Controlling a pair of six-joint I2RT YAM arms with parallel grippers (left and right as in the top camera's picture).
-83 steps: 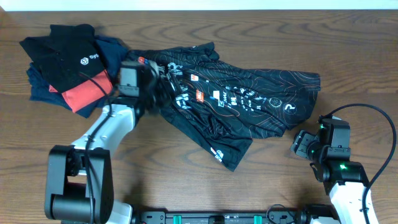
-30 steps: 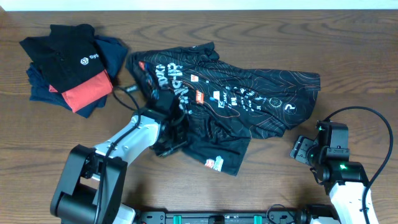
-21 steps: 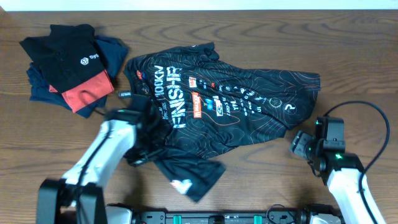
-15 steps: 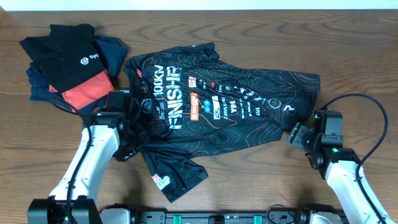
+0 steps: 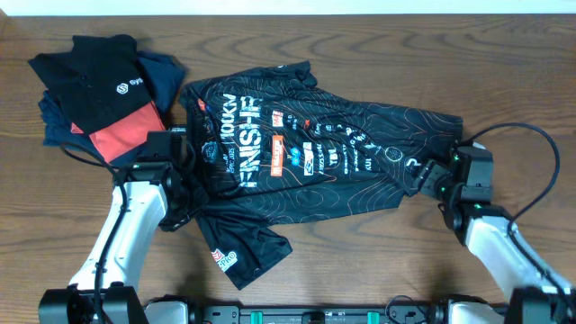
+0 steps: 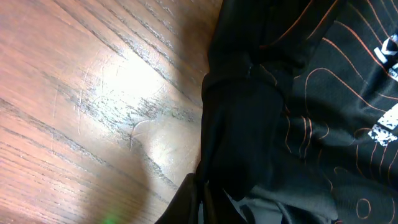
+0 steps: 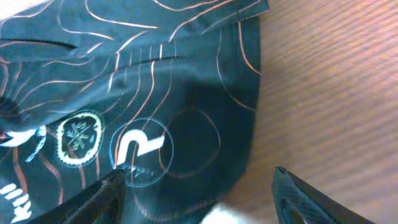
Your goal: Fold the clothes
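Observation:
The clothes are one black jersey (image 5: 315, 153) with copper contour lines and white lettering, lying spread across the middle of the table. Its lower left part trails toward the front edge as a flap (image 5: 243, 247). My left gripper (image 5: 183, 200) is shut on the jersey's left edge. In the left wrist view the closed fingers (image 6: 201, 186) pinch black fabric (image 6: 298, 124) just above the wood. My right gripper (image 5: 430, 174) stands open over the jersey's right end. There the right gripper (image 7: 198, 173) straddles the hem (image 7: 186, 143), one finger over cloth, one over bare table.
A pile of other garments (image 5: 99, 90), black, navy and coral red, lies at the back left. The right arm's cable (image 5: 540, 153) loops over the wood at the right. Bare wooden tabletop (image 5: 405, 261) shows in front of the jersey.
The left gripper has dragged the jersey's left side out to the left and front, spreading the lettering flat. The right arm has moved back and left to the jersey's right end.

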